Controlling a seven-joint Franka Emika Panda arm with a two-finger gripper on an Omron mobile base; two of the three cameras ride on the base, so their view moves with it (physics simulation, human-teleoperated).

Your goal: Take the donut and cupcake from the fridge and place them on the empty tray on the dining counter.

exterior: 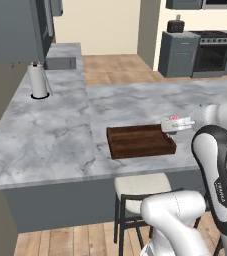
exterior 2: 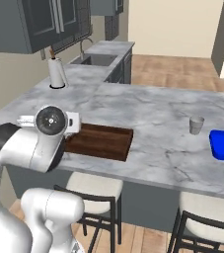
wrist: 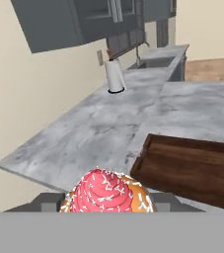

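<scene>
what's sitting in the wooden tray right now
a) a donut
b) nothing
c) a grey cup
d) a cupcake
b) the tray shows only bare dark wood in both base views, while the cupcake is between the fingers of the end effector at the tray's edge, not yet set down.

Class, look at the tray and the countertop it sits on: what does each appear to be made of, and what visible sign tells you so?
The tray looks like dark brown wood with a matte finish: faint grain streaks run along its floor and low rim. The dining counter looks like polished grey-white marble, judging by its irregular darker veins; it could equally be a marble-look surface.
</scene>
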